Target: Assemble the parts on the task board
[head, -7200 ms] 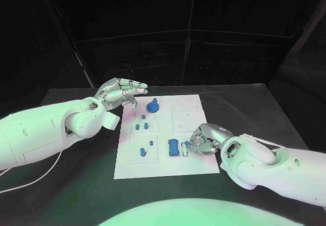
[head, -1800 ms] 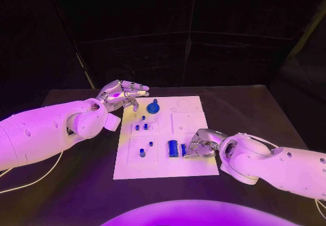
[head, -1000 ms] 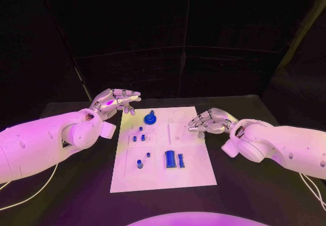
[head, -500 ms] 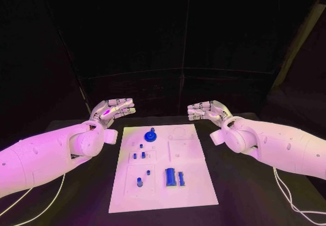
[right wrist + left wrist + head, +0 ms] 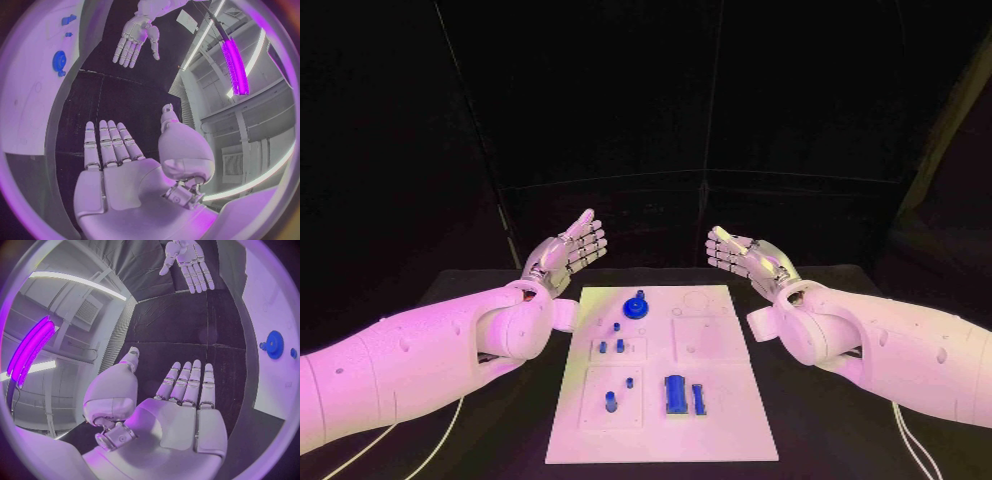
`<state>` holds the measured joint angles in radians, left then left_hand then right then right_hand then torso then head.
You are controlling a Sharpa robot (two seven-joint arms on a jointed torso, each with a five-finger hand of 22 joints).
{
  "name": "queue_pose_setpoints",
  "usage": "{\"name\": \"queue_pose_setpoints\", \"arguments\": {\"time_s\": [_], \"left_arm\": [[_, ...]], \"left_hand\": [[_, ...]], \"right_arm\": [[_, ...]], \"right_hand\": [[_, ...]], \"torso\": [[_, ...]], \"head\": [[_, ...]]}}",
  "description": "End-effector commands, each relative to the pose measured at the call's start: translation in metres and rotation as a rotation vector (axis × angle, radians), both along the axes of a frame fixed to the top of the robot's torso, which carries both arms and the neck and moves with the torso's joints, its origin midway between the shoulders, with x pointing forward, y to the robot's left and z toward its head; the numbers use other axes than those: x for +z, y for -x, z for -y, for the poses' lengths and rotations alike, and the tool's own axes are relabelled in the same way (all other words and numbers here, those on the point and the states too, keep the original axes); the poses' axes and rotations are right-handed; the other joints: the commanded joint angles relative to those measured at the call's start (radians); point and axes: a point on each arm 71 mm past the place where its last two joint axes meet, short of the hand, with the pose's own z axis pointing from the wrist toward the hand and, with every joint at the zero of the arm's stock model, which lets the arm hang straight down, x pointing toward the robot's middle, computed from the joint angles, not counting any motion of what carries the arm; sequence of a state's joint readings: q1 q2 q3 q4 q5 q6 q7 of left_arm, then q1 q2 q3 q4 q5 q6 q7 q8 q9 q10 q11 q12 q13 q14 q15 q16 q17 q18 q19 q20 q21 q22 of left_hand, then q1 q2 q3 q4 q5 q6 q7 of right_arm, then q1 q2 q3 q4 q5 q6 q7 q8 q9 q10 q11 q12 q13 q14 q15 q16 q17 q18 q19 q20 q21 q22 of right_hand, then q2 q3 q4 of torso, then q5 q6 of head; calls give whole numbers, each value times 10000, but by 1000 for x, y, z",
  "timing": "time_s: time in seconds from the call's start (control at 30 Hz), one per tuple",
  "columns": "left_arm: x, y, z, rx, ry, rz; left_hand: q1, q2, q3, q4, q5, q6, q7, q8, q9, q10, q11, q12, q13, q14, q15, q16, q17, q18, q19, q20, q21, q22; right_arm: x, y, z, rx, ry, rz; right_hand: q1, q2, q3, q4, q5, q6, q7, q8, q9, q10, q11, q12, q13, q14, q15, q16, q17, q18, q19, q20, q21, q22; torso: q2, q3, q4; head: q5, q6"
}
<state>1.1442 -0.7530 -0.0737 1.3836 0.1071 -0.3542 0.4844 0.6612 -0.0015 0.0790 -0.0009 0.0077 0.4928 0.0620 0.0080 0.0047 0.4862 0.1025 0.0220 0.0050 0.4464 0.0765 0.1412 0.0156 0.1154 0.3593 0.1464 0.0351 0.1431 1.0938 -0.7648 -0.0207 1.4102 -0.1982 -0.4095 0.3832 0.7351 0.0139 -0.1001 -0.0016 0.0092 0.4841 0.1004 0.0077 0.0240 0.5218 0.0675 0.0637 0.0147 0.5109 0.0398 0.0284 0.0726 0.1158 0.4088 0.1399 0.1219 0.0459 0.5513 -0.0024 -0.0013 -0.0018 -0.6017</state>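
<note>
Task board (image 5: 661, 400) lies below and between both raised, empty hands.

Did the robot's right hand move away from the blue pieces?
Yes. The right hand was down at the task board beside the blue pieces; now it is raised beyond the board's far end, fingers spread.

Left hand (image 5: 568, 252) and right hand (image 5: 746, 256), fingers extended, raised beyond the task board (image 5: 733, 400) bearing blue parts (image 5: 676, 394).
</note>
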Motion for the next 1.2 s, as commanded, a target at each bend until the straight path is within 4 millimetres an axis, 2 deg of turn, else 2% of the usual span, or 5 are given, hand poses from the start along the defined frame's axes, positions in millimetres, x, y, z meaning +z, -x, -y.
{"name": "queue_pose_setpoints", "arguments": {"time_s": [0.03,0.13,0.3,0.33,1.2], "left_arm": [[0,12,4,1188,-1050,377],[-1,22,10,1511,-1234,414],[0,35,17,1915,-1452,477],[0,36,18,1961,-1476,485],[1,39,20,2059,-1527,503]], "left_hand": [[-2109,15,-790,9,-77,-1571,-620,-80,-47,-1554,-1025,-220,-50,-1430,-765,-446,-156,-346,-1148,-466,-351,-455],[-2669,15,-790,9,-77,-1991,-620,-80,-47,-1961,-1025,-220,-50,-1807,-765,-575,-156,-1154,-1452,-590,-351,-578],[-3438,15,-790,9,-77,-2564,-620,-80,-47,-2528,-1025,-220,-50,-2323,-765,-1412,-156,-1154,-1870,-760,-351,-1431],[-3562,15,-790,9,-77,-2657,-620,-80,-47,-2623,-1025,-220,-50,-2408,-765,-1412,-156,-1154,-1934,-1464,-351,-1431],[-5527,15,-790,9,-77,-4120,-620,-80,-47,-4049,-1025,-220,-50,-3736,-765,-1412,-156,-1154,-3593,-1464,-351,-1431]], "right_arm": [[3,9,0,-1803,-434,258],[3,18,-6,-2211,-610,192],[4,28,-12,-2661,-763,88],[4,29,-13,-2702,-775,76],[4,31,-13,-2752,-788,62]], "right_hand": [[-2369,-139,1001,16,-92,-1558,-1004,-77,-240,-1687,-675,-637,-147,-1646,-398,-284,-726,-348,-1315,-451,-390,-459],[-2924,-139,1001,16,-92,-1924,-1004,-77,-240,-2078,-675,-637,-147,-2033,-398,-284,-726,-457,-1630,-552,-479,-459],[-3835,-139,1001,16,-92,-2527,-1004,-77,-240,-2722,-675,-637,-147,-2660,-398,-284,-726,-1158,-2131,-1399,-1219,-459],[-3970,-139,1001,16,-92,-2614,-1004,-77,-240,-2825,-675,-637,-147,-2760,-398,-284,-726,-1158,-2200,-1399,-1219,-459],[-6157,-139,1001,16,-92,-4044,-1004,-77,-240,-4346,-675,-637,-147,-4260,-398,-284,-726,-1158,-3386,-1399,-1219,-459]], "torso": [[-71,24,13],[-71,24,13],[-71,24,13],[-71,24,13],[-71,24,13]], "head": [[18,17],[18,17],[18,17],[18,17],[18,17]]}}
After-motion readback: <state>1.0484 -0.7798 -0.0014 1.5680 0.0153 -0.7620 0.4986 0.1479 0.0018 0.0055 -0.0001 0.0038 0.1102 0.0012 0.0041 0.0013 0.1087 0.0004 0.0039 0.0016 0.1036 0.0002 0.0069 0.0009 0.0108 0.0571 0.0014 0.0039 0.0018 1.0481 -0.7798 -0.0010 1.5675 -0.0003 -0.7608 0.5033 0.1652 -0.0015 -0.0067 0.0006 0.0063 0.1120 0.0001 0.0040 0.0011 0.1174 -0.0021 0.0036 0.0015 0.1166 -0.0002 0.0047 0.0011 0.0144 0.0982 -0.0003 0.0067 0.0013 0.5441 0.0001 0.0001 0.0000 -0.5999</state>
